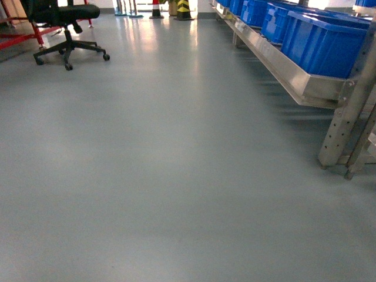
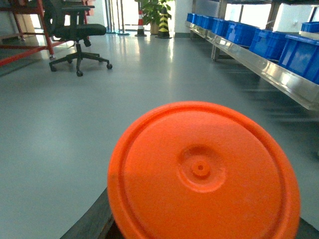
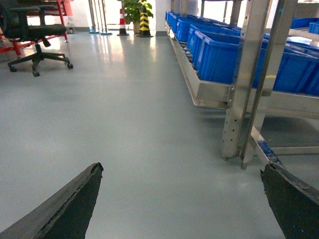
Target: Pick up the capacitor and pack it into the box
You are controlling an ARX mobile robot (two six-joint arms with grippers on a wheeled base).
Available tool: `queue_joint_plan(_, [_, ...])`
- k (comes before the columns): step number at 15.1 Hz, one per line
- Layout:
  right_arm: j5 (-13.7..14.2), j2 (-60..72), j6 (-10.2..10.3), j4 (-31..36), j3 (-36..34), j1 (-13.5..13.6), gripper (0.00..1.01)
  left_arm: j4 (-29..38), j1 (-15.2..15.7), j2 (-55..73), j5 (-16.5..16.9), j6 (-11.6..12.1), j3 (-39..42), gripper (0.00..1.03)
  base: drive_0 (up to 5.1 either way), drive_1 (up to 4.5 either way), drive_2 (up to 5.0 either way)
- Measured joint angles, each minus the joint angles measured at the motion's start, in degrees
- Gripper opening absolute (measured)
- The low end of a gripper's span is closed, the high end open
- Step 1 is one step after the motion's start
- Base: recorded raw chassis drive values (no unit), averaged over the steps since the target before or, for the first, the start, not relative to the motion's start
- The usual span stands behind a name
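The capacitor (image 2: 202, 174) fills the lower half of the left wrist view: I see its round bright orange end face, with a small raised hub at the centre. My left gripper (image 2: 199, 230) is shut on it; only dark finger edges show at the lower left and lower right, the rest is hidden behind the orange face. My right gripper (image 3: 182, 168) stands open over bare grey floor, with nothing between its two dark fingertips (image 3: 92, 181). The box is out of view. Neither gripper appears in the head view.
A metal rack (image 1: 329, 88) carrying blue bins (image 1: 323, 41) runs along the right, its legs (image 3: 239, 99) near my right gripper. A black office chair (image 1: 64, 23) stands far left. A cone, a striped post and a plant (image 2: 154, 15) are at the far end.
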State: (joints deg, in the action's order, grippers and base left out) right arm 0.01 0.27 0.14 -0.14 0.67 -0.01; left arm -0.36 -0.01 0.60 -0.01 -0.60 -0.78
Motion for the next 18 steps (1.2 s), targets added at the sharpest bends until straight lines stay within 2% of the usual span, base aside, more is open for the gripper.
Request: queue_joint_plan(18, [0.0, 0.0, 0.0, 0.0, 0.0, 0.0, 0.98, 0.3, 0.0, 0.0, 0.0, 0.0, 0.0, 0.44, -5.0, 2.4, 2.4])
